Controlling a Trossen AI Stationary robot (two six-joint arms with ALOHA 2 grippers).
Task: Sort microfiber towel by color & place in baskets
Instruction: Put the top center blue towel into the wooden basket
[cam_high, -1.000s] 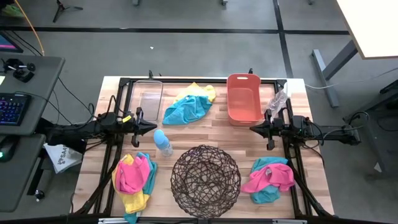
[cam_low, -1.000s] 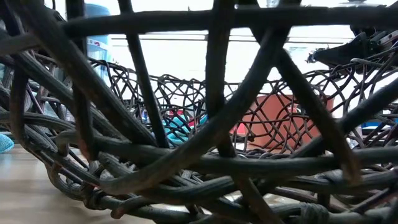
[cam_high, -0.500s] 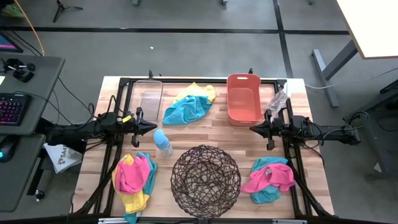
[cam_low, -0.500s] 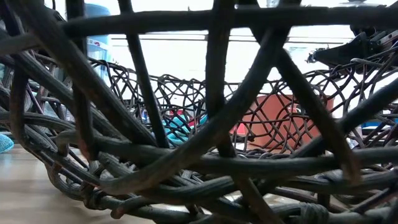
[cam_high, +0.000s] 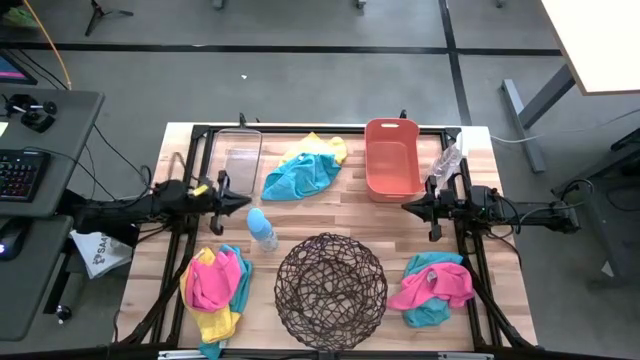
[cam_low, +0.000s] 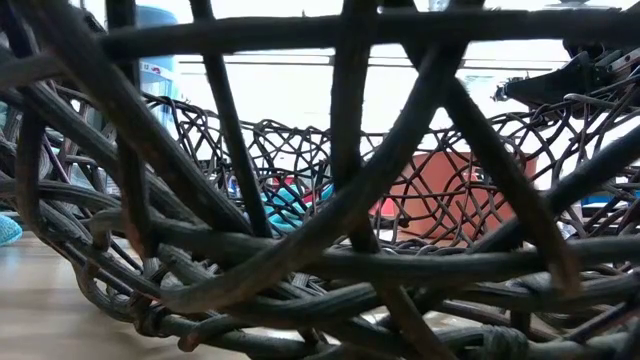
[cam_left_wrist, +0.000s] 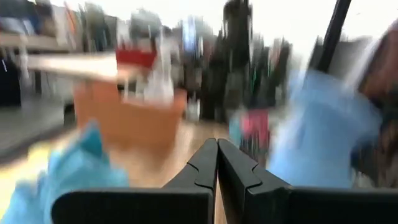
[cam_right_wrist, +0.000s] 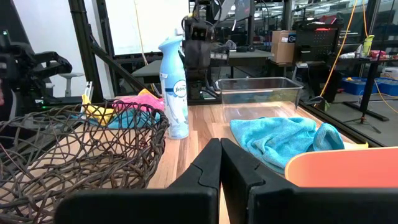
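Three heaps of towels lie on the table: teal and yellow at the far middle, pink, yellow and teal at the near left, pink and teal at the near right. The brown wire basket stands at the near middle, the orange bin far right of middle, the clear tub far left. My left gripper is shut and empty, level above the table's left side. My right gripper is shut and empty, level at the right, pointing left.
A light-blue spray bottle stands just near of my left gripper's tips. A clear plastic bag lies right of the orange bin. The wire basket fills the low view. Bare wood lies between the two grippers.
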